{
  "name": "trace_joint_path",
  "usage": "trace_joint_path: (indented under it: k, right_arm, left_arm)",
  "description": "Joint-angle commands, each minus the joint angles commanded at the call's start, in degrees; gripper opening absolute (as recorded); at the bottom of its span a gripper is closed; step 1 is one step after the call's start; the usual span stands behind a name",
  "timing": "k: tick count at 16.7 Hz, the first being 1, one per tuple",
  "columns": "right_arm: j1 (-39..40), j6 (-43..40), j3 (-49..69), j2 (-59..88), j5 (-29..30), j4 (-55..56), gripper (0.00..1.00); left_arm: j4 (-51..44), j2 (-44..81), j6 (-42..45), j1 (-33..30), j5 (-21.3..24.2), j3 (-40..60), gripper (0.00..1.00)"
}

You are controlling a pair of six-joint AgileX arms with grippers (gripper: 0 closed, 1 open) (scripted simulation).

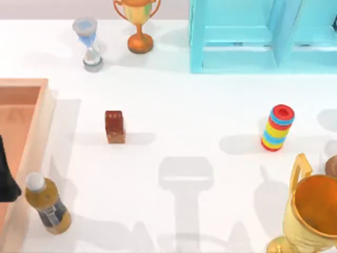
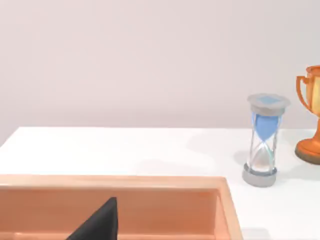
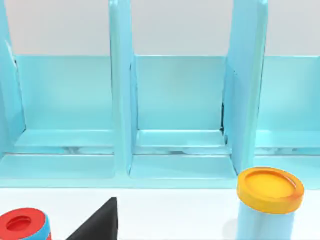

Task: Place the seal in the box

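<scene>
While upright on the bare tabletop (image 1: pixel 210 105), well apart from the box (image 1: pixel 39 113) at the left edge, seal (image 1: pixel 115 126) not yet gripped. Left tool (image 1: pixel 6 176) parked over the box, right tool (image 3: pixel 97 222) before the turquoise shelf (image 1: pixel 237 37); finger state of both: cannot tell. Likely faults: tipping the narrow seal on approach, clipping the near wall on transfer; bottle (image 1: pixel 47 205) crowds that wall, hourglass (image 1: pixel 89 45), striped cylinder (image 1: pixel 277 128) clear.
</scene>
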Motion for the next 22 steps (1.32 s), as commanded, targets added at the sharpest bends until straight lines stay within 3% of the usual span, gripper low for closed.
trace_joint_path:
  k: [5, 10, 22]
  right_arm:
    - [0.0, 0.0, 0.0, 0.0, 0.0, 0.0, 1.0]
    - [0.0, 0.0, 0.0, 0.0, 0.0, 0.0, 1.0]
    - [0.0, 0.0, 0.0, 0.0, 0.0, 0.0, 1.0]
  left_arm:
    - [-1.5, 3.4, -0.7, -1.3, 0.6, 2.8, 1.0]
    - [-10.9, 20.7, -4.1, -6.4, 2.0, 16.1, 1.0]
    - [-57.9, 89.1, -15.3, -20.6, 2.5, 64.6, 1.0]
